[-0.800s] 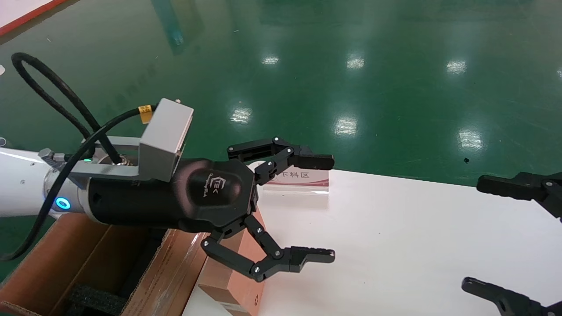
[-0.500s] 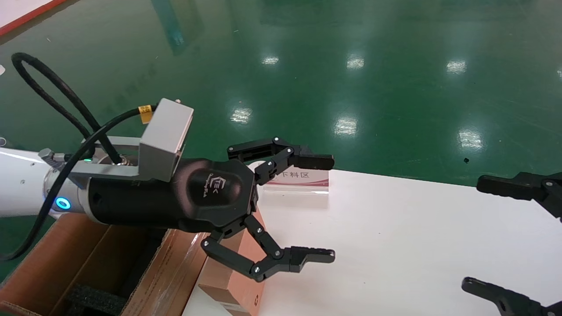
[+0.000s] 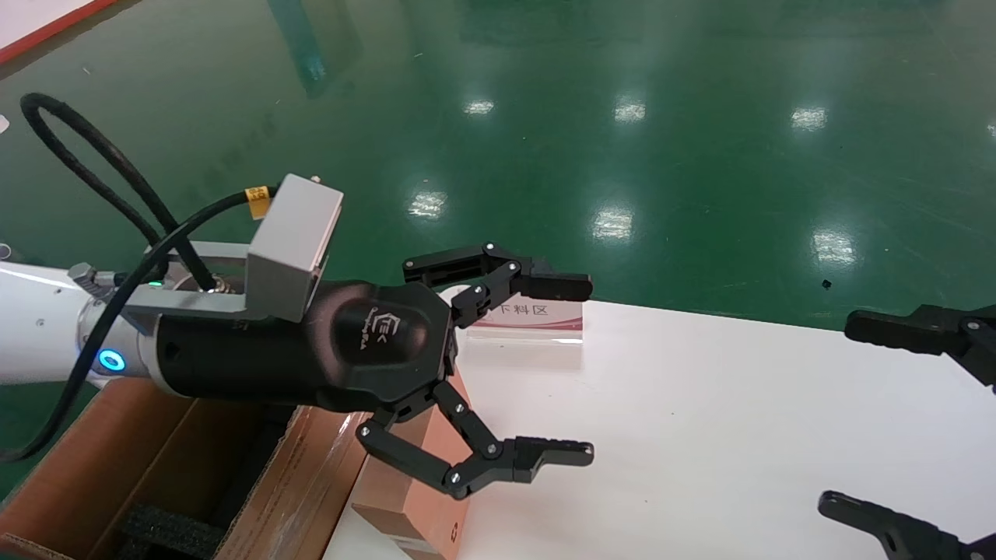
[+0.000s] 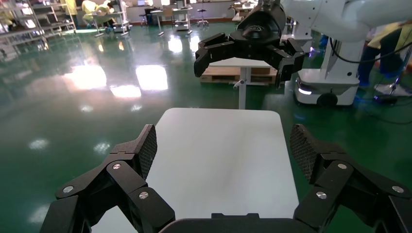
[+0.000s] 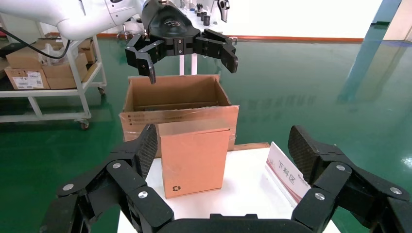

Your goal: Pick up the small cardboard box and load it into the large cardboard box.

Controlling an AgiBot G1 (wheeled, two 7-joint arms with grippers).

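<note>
Fingers on our left gripper (image 3: 545,373) are spread wide with nothing between them, as it hangs over the near left end of the white table (image 3: 700,420), above the small cardboard box.

Going from left to right: the large cardboard box (image 3: 140,467) sits lowest and farthest left, its flaps open and black foam showing inside. Just beside it, standing upright on the table's left end, is the small cardboard box (image 3: 420,482), mostly hidden under our left gripper in the head view. From the right wrist it shows plainly, a closed brown-orange carton (image 5: 194,158) with a small dark mark near a lower corner, the big carton (image 5: 177,104) right behind it. Farther along stands a small sign with a pink stripe (image 3: 529,319). At the far right, our right gripper (image 3: 910,428) hangs over the table's end, fingers also wide and empty.

We judge the task barely begun: the small carton is ungrasped and still outside the big one. Closing on it, lifting and lowering it in all remain.
</note>
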